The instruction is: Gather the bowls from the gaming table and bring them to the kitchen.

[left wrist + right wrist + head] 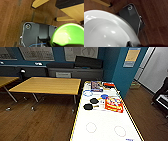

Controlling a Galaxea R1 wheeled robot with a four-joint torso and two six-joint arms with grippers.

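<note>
Left jaws carry a lime green bowl (67,35); right jaws carry a white bowl (105,31).

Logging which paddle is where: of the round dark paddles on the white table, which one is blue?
The blue paddle, farthest back of the three on the gaming table, beside the red-and-yellow game box. The two black paddles sit nearer the camera.

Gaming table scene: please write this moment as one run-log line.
left hand: lime green bowl | right hand: white bowl | gaming table: two black paddles, game box
</note>
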